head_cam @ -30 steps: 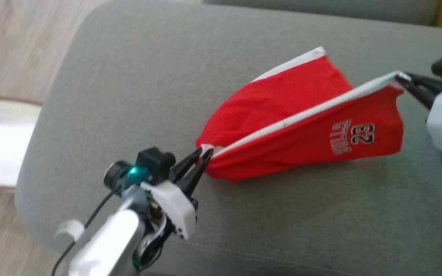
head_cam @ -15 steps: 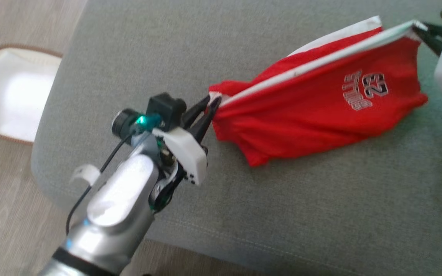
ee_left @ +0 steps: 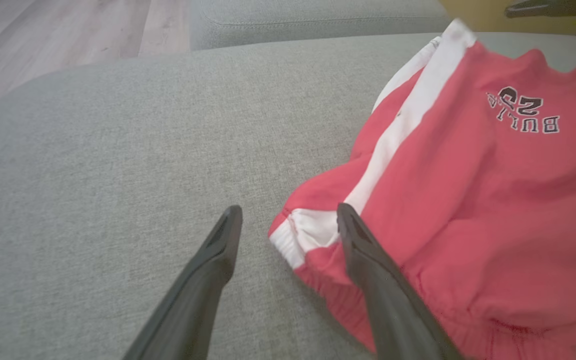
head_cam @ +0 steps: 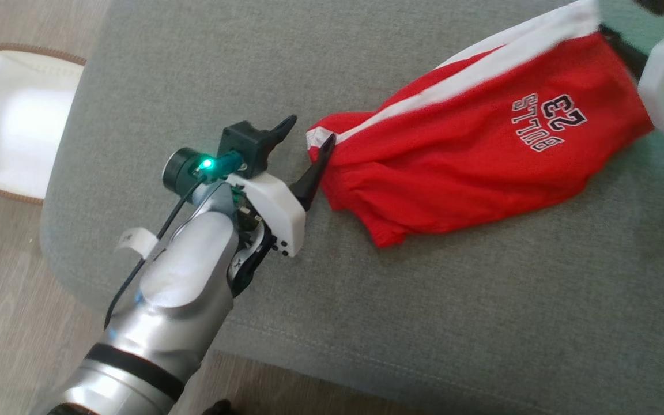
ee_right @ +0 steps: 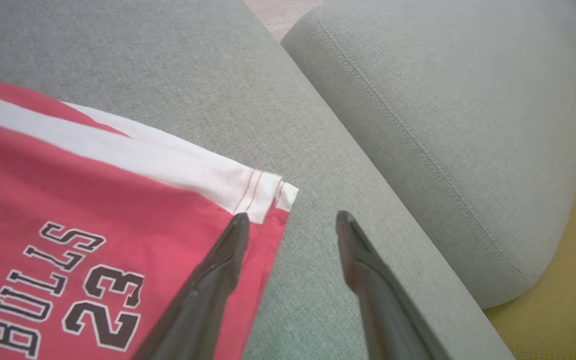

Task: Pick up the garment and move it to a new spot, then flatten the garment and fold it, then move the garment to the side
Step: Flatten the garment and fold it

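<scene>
The shorts [head_cam: 470, 155] lie stretched out on the cushion [head_cam: 193, 69] between the two grippers, likely so they are flat for folding. The left gripper [head_cam: 310, 131] is spread wide, and one corner sits loose between its fingers. The right gripper [ee_right: 292, 216] is spread too, with the other end by one finger. Well off to the left gripper's left, a white box [head_cam: 15, 127] looks empty.

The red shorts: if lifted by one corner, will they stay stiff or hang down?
Probably floppy: the red shorts lie in soft folds, so they would likely sag from a corner. They look thin, so probably light. Pushed on the textured cushion, they may bunch, not slide.
</scene>
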